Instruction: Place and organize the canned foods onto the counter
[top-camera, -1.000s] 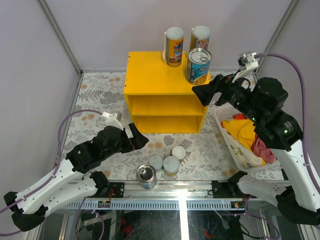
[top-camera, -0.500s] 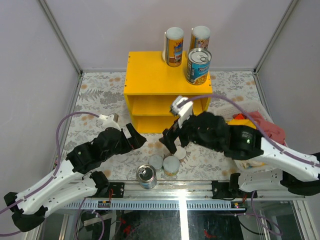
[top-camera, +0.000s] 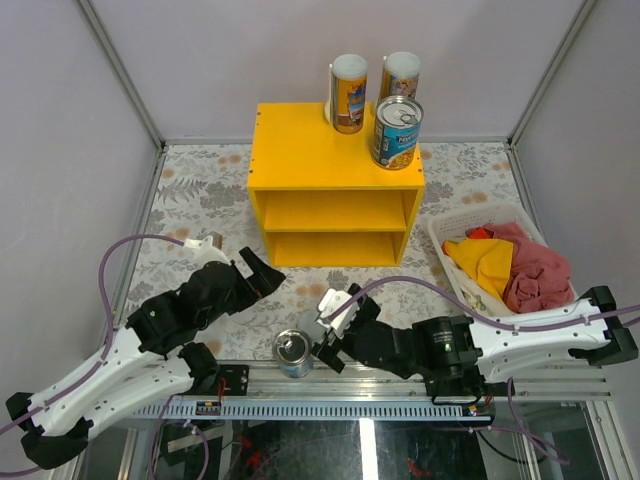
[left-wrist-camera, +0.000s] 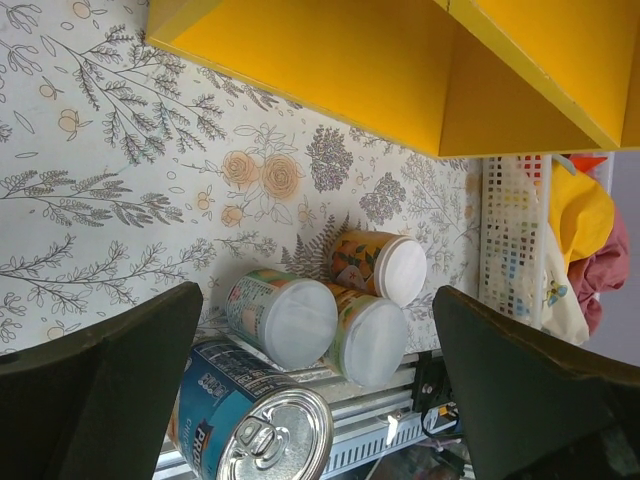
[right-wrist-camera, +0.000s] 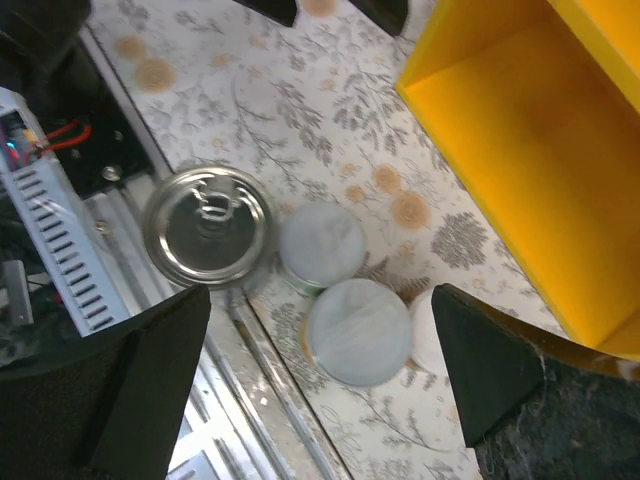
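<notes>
Yellow counter (top-camera: 310, 150) stands far-middle on the desk (top-camera: 195, 190), open shelves facing the arms. Three cans are on its top, all bunched at the right. One tall can (top-camera: 349, 94) and a second tall can (top-camera: 401, 72) stand along the back edge. A wide blue tin (top-camera: 397, 131) stands in front of them, close to the right front corner. Left half of the top is open yellow, and so are both shelf compartments as far as they show.

The other four cans sit at the near lip of the desk. A second blue tin (top-camera: 294, 353), silver pull-tab lid up, is right by the metal rail (top-camera: 400, 385), w/ hardly any margin. Just beside it are three small white-lidded cans, upright and touching each other: one (right-wrist-camera: 321, 243), another (right-wrist-camera: 358, 331) and a third (right-wrist-camera: 425, 340). The left wrist view shows a greenish label on one and an orange fruit label on another.

There's a free strip of floral cover btwn the counter front and this cluster, and more room on the left side. A white basket (top-camera: 445, 250) of cloth sits right of the counter.

Right arm (top-camera: 500, 345) lies low along the near edge. Right jaws are released wide, over the small cans, gripping nothing. Left arm (top-camera: 150, 335) angles in from the left. Left jaws are also spread wide and empty, over the cover left of the cluster.
</notes>
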